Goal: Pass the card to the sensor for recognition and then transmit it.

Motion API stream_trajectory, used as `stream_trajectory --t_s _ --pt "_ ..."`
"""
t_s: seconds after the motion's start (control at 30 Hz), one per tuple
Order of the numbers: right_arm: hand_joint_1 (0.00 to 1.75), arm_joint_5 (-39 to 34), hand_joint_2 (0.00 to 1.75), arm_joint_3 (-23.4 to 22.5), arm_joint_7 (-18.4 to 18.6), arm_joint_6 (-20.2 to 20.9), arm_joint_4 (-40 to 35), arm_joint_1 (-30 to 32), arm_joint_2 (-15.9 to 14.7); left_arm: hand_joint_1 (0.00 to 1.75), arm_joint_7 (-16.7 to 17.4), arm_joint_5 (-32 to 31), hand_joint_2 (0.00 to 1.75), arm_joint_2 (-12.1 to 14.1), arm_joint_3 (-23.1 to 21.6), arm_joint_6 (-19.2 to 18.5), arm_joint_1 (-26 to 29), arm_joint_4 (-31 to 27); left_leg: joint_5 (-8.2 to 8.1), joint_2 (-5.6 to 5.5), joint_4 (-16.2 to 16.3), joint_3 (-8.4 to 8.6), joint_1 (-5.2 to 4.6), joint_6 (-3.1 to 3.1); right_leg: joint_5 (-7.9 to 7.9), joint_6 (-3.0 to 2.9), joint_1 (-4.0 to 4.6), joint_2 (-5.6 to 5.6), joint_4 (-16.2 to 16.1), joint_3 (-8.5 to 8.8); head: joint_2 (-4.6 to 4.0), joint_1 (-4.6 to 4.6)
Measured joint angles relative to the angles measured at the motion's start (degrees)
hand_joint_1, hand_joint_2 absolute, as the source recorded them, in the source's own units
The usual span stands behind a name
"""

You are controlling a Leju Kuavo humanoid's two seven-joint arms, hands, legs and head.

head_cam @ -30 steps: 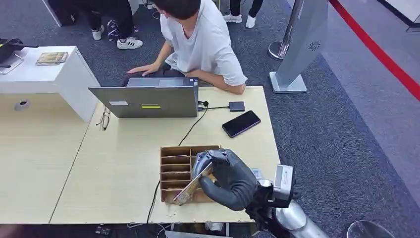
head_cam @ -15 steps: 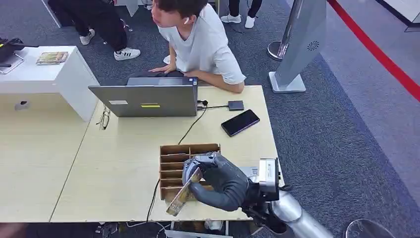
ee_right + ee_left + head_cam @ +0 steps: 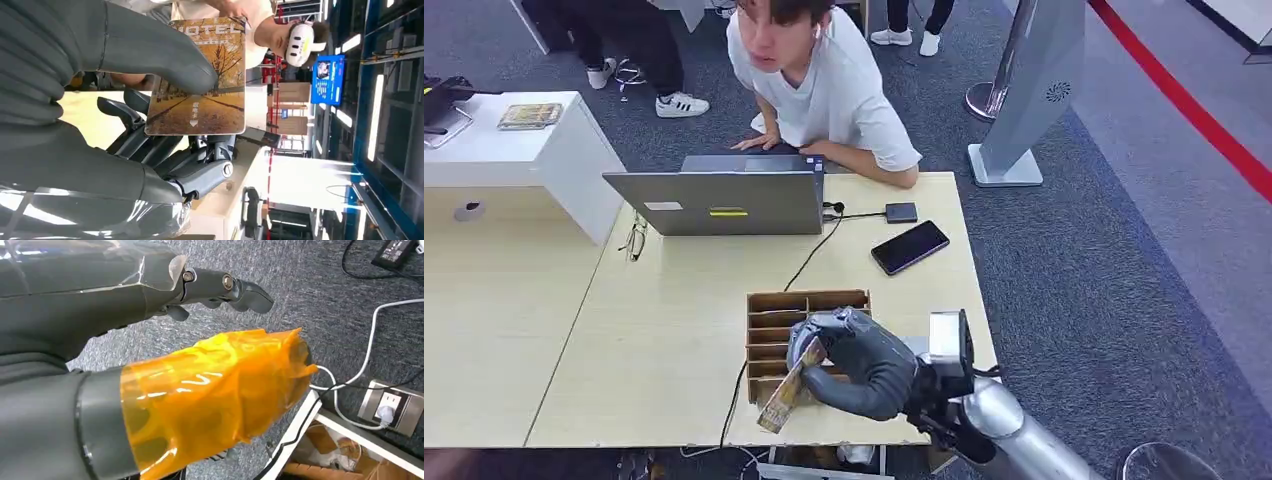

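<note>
On the far left stands a white cabinet (image 3: 544, 150) with a small booklet (image 3: 527, 116) on top. The pale wooden table (image 3: 654, 340) carries a pair of glasses (image 3: 633, 240) just left of an open grey laptop (image 3: 724, 203) at its far edge. A person in a white shirt (image 3: 839, 90) leans over the far side of the table behind the laptop. A black cable (image 3: 809, 262) runs from the laptop area towards the near edge, passing a wooden slotted rack (image 3: 784, 325) at the near right of the table. The right hand (image 3: 854, 362) hangs over the near part of this rack, grasping the card (image 3: 791, 385) between thumb and fingers; the card is tilted, its lower end reaching past the rack's near edge. The right wrist view shows the card (image 3: 202, 80) printed with an autumn avenue and the word HOTEL. Further right lie a small dark adapter (image 3: 901, 212) and a black phone (image 3: 910, 247). The left hand (image 3: 150, 315) hangs over grey carpet, fingers extended and released, holding nothing.
</note>
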Motion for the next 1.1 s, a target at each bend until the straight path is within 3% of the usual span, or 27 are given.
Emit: stream_trajectory --t_s 0.67,1.1 --pt "1.75 2.27 1.75 0.85 0.70 -0.15 3.17 -2.04 -0.15 0.00 -0.41 0.17 0.00 0.11 2.12 0.26 0.06 0.00 0.01 0.00 0.00 0.00 0.00 -0.01 0.00 0.00 0.00 0.01 0.00 -0.01 0.00 0.00" --pt "1.75 4.24 1.75 0.85 1.11 -0.52 6.49 -3.09 -2.01 0.00 -0.63 -0.28 0.00 0.50 3.34 0.15 0.43 -0.02 0.01 0.00 0.00 -0.01 0.00 -0.01 0.00 0.00 0.00 0.01 0.00 -0.01 0.00 0.00"
